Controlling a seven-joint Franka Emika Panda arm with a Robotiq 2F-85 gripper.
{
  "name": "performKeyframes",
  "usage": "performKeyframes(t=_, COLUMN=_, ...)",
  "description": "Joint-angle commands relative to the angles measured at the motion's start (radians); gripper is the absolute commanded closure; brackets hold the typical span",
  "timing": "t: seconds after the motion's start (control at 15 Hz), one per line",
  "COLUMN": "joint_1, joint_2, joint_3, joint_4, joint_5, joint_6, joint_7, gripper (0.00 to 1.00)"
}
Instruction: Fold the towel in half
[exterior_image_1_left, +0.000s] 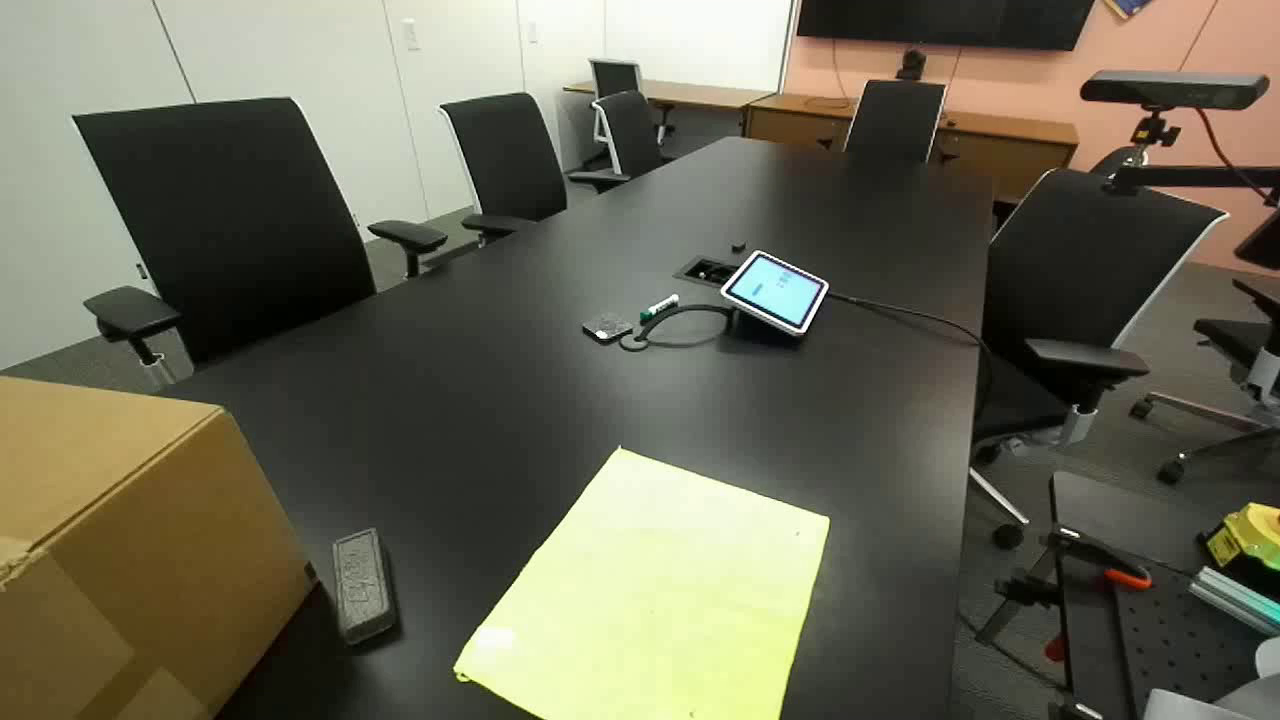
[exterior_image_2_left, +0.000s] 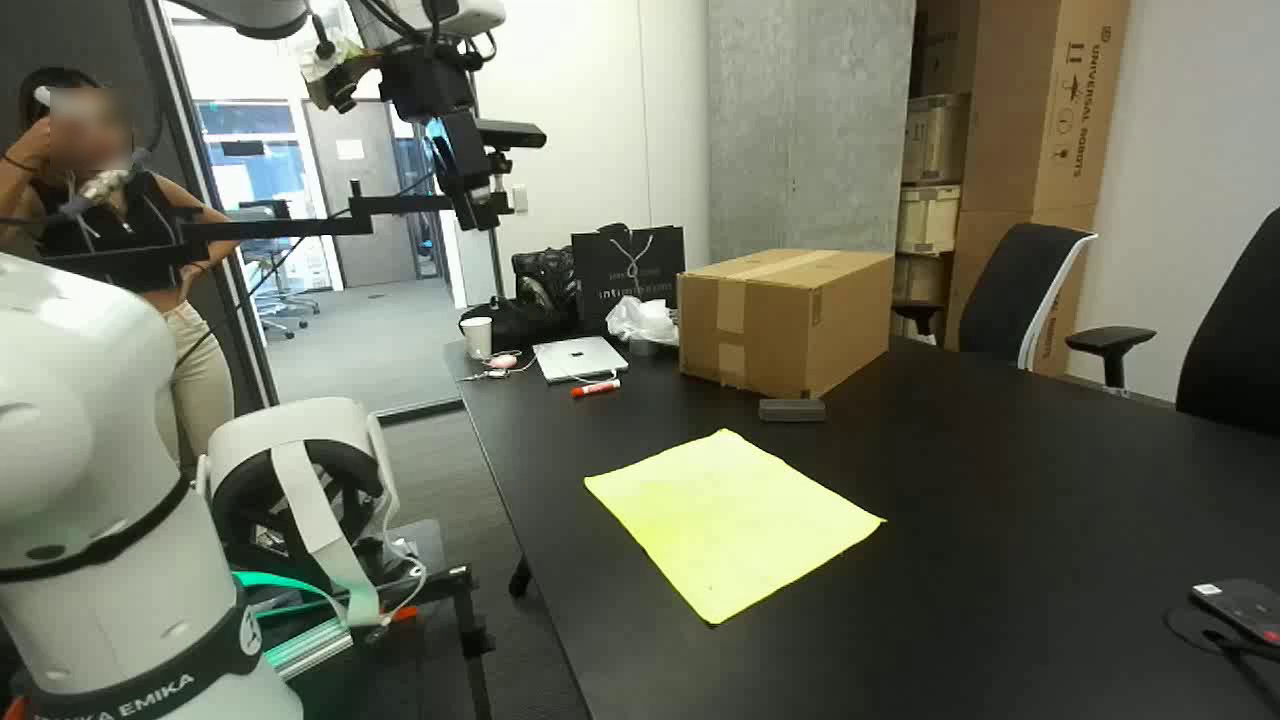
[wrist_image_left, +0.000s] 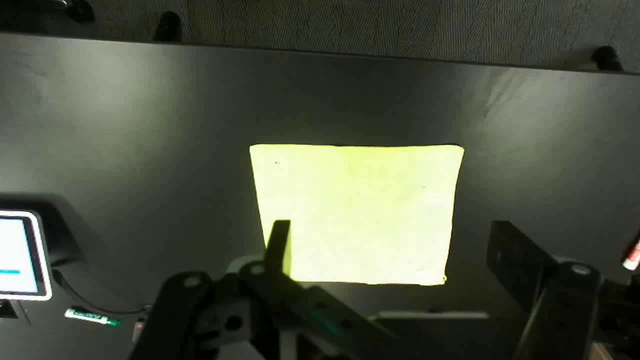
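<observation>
One claw (wrist_image_left: 390, 235) is hanging wide-spread, pinching nothing. No fold is showing, so the whole job is seemingly waiting: the towel (wrist_image_left: 362, 210) is lying flat on the bench (wrist_image_left: 150, 125), well below the claw, appearing largely between and beyond its tips (wrist_image_left: 517, 262) in the wrist view.

The towel (exterior_image_2_left: 735, 525) is plain pale yellow, the table (exterior_image_2_left: 1000, 600) black. By the table's corner, the cup (exterior_image_2_left: 478, 338) is white and the laptop (exterior_image_2_left: 580, 360) silver; beyond the long edge, the carpet (wrist_image_left: 320, 25) carries a grey herringbone. The gripper (wrist_image_left: 390, 237) is black.
</observation>
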Motion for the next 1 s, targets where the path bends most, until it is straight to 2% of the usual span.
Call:
performKeyframes(t=0.0, joint_1=0.001, joint_2=0.001, joint_3=-0.001, joint_4=0.007, joint_5=-0.001, joint_6=-0.002, joint_7=0.001, gripper=0.0)
performKeyframes(t=0.13, joint_1=0.0, joint_2=-0.003, joint_3=-0.001, joint_4=0.013, joint_5=-0.001, joint_6=-0.002, joint_7=0.0, gripper=0.0)
performKeyframes(t=0.4, joint_1=0.004, joint_2=0.025, joint_3=-0.013, joint_4=-0.057, joint_5=0.007, joint_6=0.08, joint_7=-0.025, gripper=0.0)
performKeyframes(t=0.73, joint_1=0.004, joint_2=0.154, joint_3=-0.009, joint_4=-0.236, joint_5=0.016, joint_6=0.432, joint_7=-0.019, gripper=0.0)
performKeyframes(t=0.93, joint_1=0.009, joint_2=0.302, joint_3=-0.013, joint_4=-0.237, joint_5=0.016, joint_6=0.613, joint_7=-0.014, gripper=0.0)
